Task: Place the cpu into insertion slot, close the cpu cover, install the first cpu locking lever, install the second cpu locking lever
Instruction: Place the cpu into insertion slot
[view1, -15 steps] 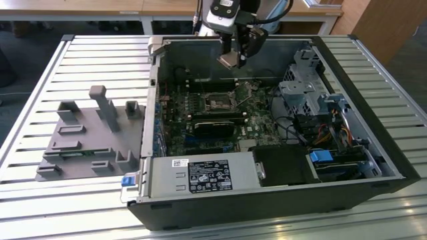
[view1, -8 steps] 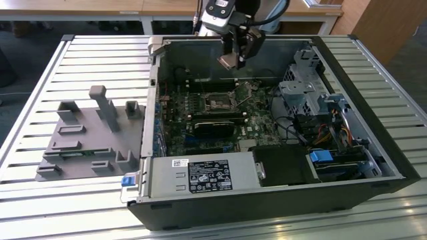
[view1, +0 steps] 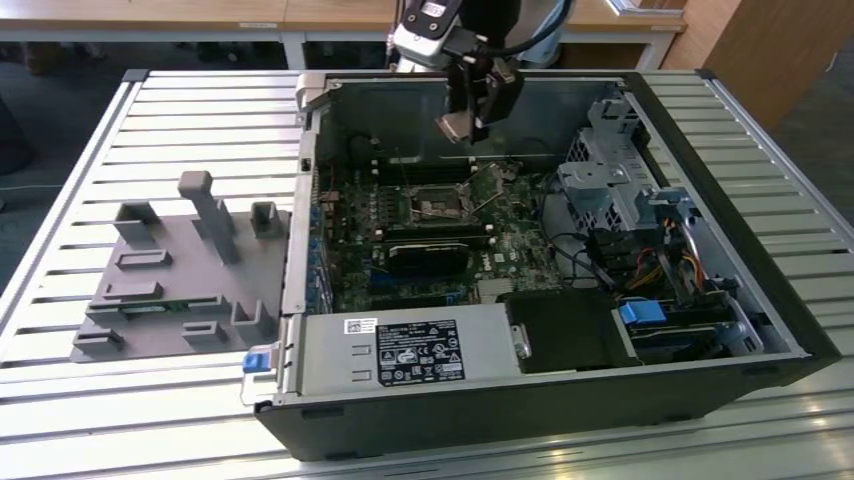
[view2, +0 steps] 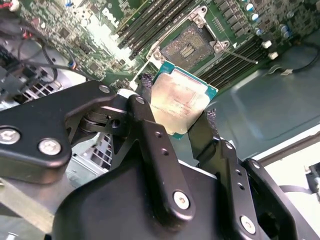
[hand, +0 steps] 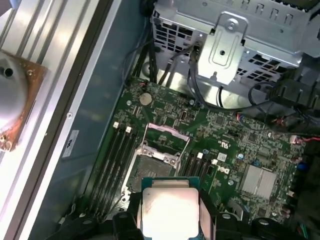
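**Currently on step one: cpu in the grip, not yet in the slot**

Gripper (view1: 475, 122) is clamped on the cpu (view2: 182, 102), one finger on each of two opposite edges, metal top facing both wrist cameras. In the exterior view it hangs inside the open case (view1: 747, 300), above the back of the board (view1: 400, 270) and well clear of it.

Slot (hand: 152, 167) is bare. In the first wrist view it sits just past the chip's far edge, so my read is the chip is offset from it, not centred. Cover (hand: 167, 132) looks swung up off the slot.

Nothing seated, nothing closed, so all four steps are open. Seating calls for the chip square over the slot, flat, matched in rotation, and lowered gently. A tilted drop risks the contacts.
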